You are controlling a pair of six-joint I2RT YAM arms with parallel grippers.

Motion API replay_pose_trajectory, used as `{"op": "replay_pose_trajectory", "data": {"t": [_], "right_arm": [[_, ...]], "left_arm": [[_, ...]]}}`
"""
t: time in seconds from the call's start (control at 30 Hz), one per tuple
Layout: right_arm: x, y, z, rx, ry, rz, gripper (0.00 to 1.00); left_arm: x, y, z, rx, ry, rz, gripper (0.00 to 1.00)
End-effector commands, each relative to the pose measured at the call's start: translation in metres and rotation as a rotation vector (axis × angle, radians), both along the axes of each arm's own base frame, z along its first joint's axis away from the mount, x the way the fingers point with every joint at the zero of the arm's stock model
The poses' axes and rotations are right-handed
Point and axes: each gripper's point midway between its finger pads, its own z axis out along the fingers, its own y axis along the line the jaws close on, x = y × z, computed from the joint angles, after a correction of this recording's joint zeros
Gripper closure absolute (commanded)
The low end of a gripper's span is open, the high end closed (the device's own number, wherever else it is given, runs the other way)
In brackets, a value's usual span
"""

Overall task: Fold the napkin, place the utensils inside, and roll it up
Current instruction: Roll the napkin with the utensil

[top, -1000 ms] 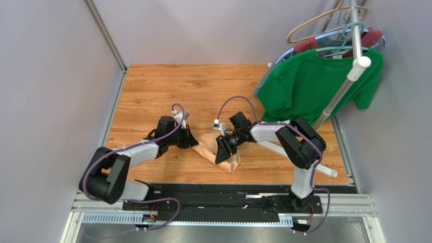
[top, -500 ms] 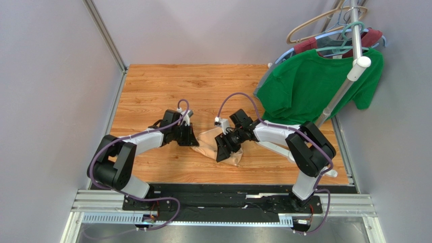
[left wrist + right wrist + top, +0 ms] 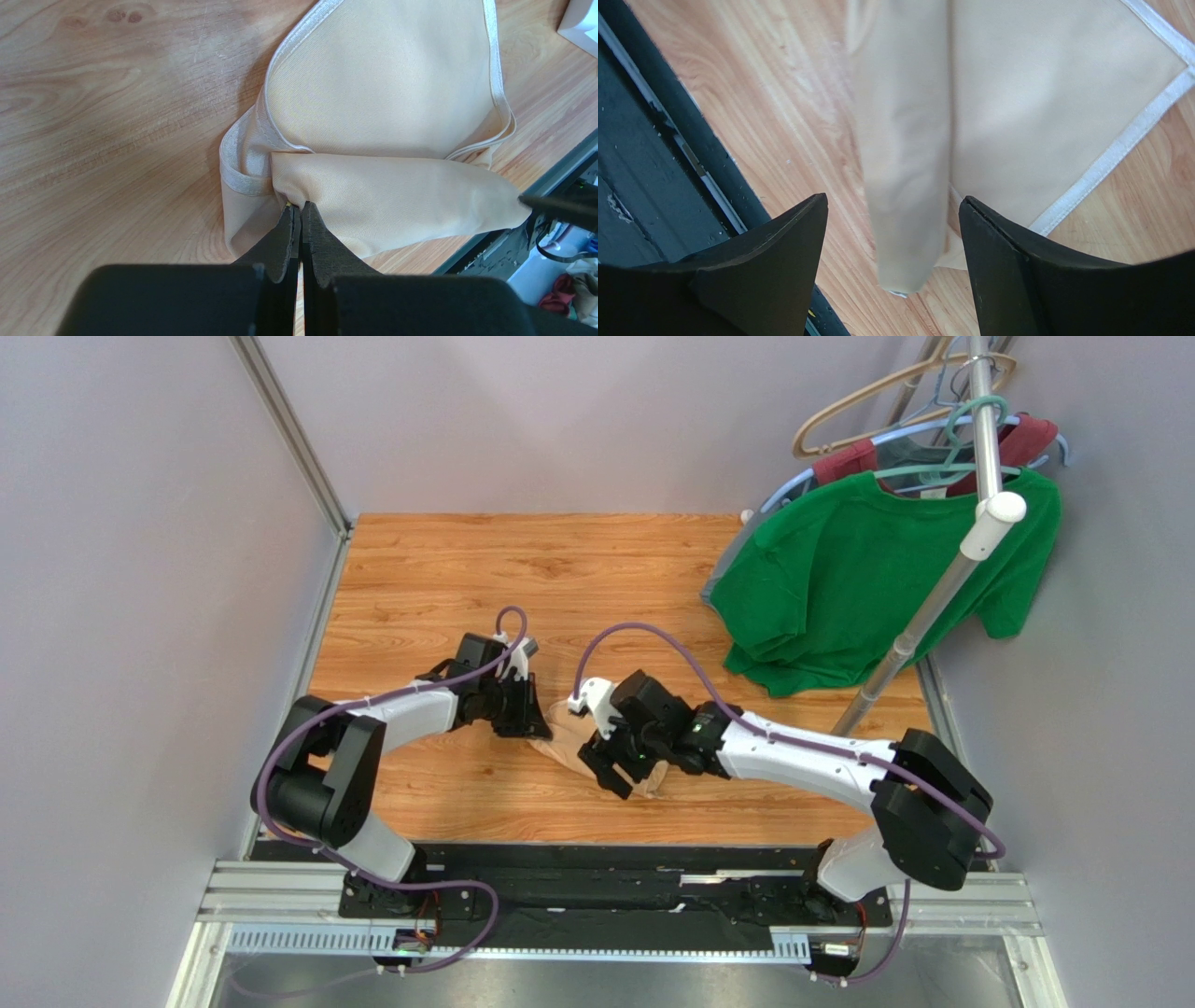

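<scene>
Straddling the rolled napkin (image 3: 906,140), right gripper (image 3: 892,203) gapes wide — left gripper (image 3: 296,208) pressed together at its end.

The left gripper (image 3: 300,210) comes up from the bottom edge with its two black fingers pressed together, and their tips nip the napkin (image 3: 386,84) at the left end of its rolled part (image 3: 407,203). That roll runs rightward across the wood-grain desk (image 3: 105,140), lying over the near side of the flat, folded cloth. A pale shiny hem (image 3: 242,157) curves around the napkin's left side and loops under the roll's end. A thin dark tip (image 3: 558,205) just meets the roll's right end. A white object (image 3: 581,19) shows in the top right corner
</scene>
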Motion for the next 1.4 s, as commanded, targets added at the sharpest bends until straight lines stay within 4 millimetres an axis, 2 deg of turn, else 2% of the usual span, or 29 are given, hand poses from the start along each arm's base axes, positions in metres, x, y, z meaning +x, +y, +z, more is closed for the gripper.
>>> {"op": "replay_pose_trajectory", "data": {"t": [0.0, 0.27, 0.63, 0.83, 0.97, 1.03, 1.07, 1.1, 1.13, 1.17, 1.2, 1.27, 1.37], "right_arm": [[0.000, -0.001, -0.005, -0.085, -0.165, 0.028, 0.31], [-0.016, -0.006, -0.029, -0.192, -0.214, 0.044, 0.38], [-0.013, -0.011, -0.059, -0.292, -0.188, 0.006, 0.45], [-0.018, -0.012, -0.075, -0.322, -0.122, 0.006, 0.53], [-0.023, -0.013, -0.085, -0.340, -0.053, 0.014, 0.68], [-0.026, -0.011, -0.087, -0.334, -0.014, 0.030, 0.73], [-0.028, -0.011, -0.088, -0.335, 0.001, 0.036, 0.74], [-0.033, -0.010, -0.088, -0.320, 0.029, 0.054, 0.75], [-0.031, -0.012, -0.088, -0.313, 0.044, 0.044, 0.78], [-0.034, -0.010, -0.087, -0.289, 0.078, 0.056, 0.80], [-0.040, -0.009, -0.088, -0.268, 0.119, 0.070, 0.81], [-0.038, -0.011, -0.086, -0.239, 0.153, 0.063, 0.81], [-0.041, -0.010, -0.086, -0.190, 0.231, 0.081, 0.82]], "left_arm": [[0.005, -0.001, 0.002, 0.005, 0.008, -0.012, 1.00], [0.005, -0.001, -0.001, 0.008, 0.021, -0.011, 1.00], [0.004, -0.001, -0.002, 0.008, 0.027, -0.017, 1.00], [0.005, -0.003, 0.001, -0.004, 0.020, -0.024, 1.00], [0.006, -0.006, 0.005, -0.026, 0.009, -0.032, 1.00], [0.009, -0.004, 0.010, -0.017, -0.013, -0.017, 0.89], [0.011, -0.003, 0.018, -0.020, -0.045, -0.008, 0.76], [0.014, -0.002, 0.023, -0.016, -0.064, 0.000, 0.70], [0.017, 0.002, 0.026, -0.003, -0.084, 0.022, 0.64], [0.020, 0.003, 0.035, -0.005, -0.118, 0.035, 0.53], [0.021, 0.005, 0.039, -0.003, -0.133, 0.044, 0.51], [0.024, 0.011, 0.046, 0.009, -0.169, 0.074, 0.48], [0.026, 0.019, 0.050, 0.022, -0.208, 0.116, 0.48]]}}
